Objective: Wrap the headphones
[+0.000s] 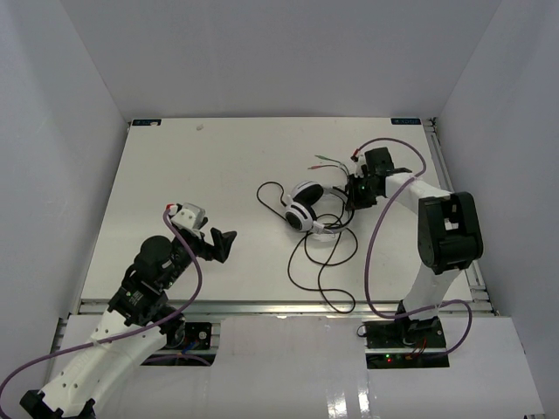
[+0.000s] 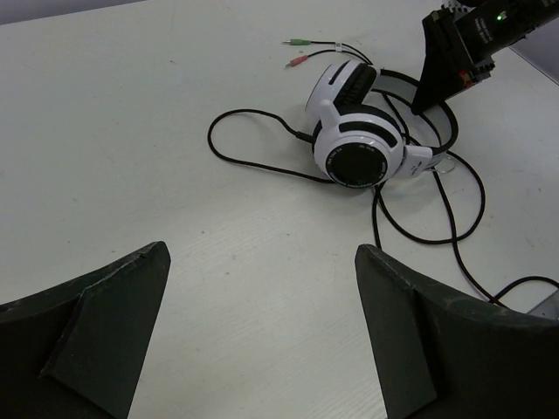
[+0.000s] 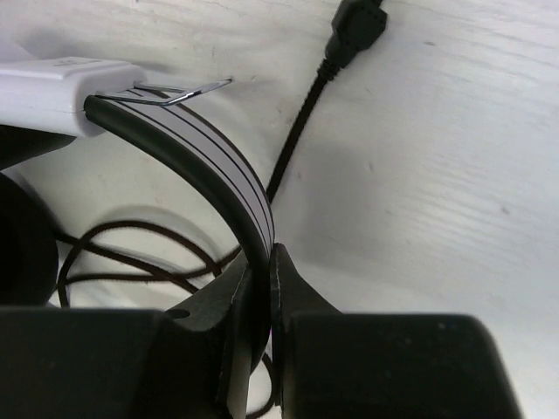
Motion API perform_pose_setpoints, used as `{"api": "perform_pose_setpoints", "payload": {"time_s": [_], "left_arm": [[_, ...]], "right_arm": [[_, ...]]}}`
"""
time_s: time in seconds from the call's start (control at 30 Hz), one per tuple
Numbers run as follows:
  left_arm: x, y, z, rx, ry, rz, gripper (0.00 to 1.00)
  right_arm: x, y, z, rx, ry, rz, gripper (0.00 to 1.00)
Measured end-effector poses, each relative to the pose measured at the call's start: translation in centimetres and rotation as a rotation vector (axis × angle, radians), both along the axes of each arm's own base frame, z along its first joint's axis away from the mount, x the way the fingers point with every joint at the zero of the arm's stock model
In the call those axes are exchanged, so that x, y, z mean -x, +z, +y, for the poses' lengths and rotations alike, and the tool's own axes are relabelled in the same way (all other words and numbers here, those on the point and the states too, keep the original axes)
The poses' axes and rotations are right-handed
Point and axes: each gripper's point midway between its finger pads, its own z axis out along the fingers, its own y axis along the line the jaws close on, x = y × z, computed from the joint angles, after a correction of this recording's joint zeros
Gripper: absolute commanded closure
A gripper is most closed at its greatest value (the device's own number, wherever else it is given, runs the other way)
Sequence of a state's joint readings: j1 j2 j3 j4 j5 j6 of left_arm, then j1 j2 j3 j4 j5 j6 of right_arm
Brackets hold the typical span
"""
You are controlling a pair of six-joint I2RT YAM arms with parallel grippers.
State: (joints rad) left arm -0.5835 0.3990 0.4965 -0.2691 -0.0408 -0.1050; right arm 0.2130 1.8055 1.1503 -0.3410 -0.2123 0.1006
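Note:
The headphones point(image 1: 306, 208) lie right of the table's middle, white ear cups side by side. Their black-and-white headband point(image 3: 210, 166) arcs toward my right gripper point(image 1: 356, 194), which is shut on it; in the right wrist view the band curves down between the closed gripper point(image 3: 260, 262). The thin black cord point(image 1: 323, 262) sprawls in loose loops toward the near edge, and its coloured plugs point(image 2: 297, 48) lie beyond the cups. My left gripper point(image 1: 225, 244) hovers well left of the headphones point(image 2: 358, 140), open point(image 2: 262, 251), with only bare table between its fingers.
White walls close in the table point(image 1: 175, 175) at the back and on both sides. A thick purple cable point(image 1: 376, 253) loops off the right arm over the table's right part. A metal rail point(image 1: 262, 305) runs along the near edge.

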Motion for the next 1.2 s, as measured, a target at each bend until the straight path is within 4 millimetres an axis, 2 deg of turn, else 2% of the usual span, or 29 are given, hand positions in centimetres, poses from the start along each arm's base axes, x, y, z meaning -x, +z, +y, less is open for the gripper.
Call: {"api": "perform_pose_setpoints", "payload": {"time_s": [0.1, 0.3, 0.43, 0.63, 0.77, 0.87, 1.03, 1.2], "left_arm": [[0.0, -0.1, -0.1, -0.002, -0.002, 0.003, 0.02], [0.1, 0.0, -0.3, 0.004, -0.018, 0.004, 0.02], [0.4, 0.7, -1.3, 0.042, -0.066, -0.019, 0.02], [0.0, 1.0, -4.4, 0.039, -0.216, -0.052, 0.02], [-0.4, -0.6, -7.0, -0.048, -0.363, -0.059, 0.02], [0.0, -1.0, -8.5, -0.087, -0.479, -0.122, 0.02], [1.4, -0.1, -8.9, -0.108, -0.57, -0.307, 0.02], [2.9, 0.8, -9.2, -0.102, -0.635, -0.434, 0.02]], "right_arm": [[-0.1, 2.7, -0.8, 0.037, 0.017, -0.065, 0.92], [-2.1, 10.4, -1.3, 0.081, 0.101, -0.295, 0.92], [-1.9, 13.6, -1.6, 0.127, 0.212, -0.421, 0.92], [1.9, 17.6, -2.0, 0.158, 0.399, -0.612, 0.92], [4.6, 20.9, -1.5, 0.094, 0.497, -0.731, 0.92], [6.6, 22.6, -0.8, 0.046, 0.561, -0.774, 0.92], [9.0, 25.1, 0.2, -0.02, 0.631, -0.798, 0.92], [10.5, 27.2, 1.1, -0.085, 0.67, -0.813, 0.92]]}}
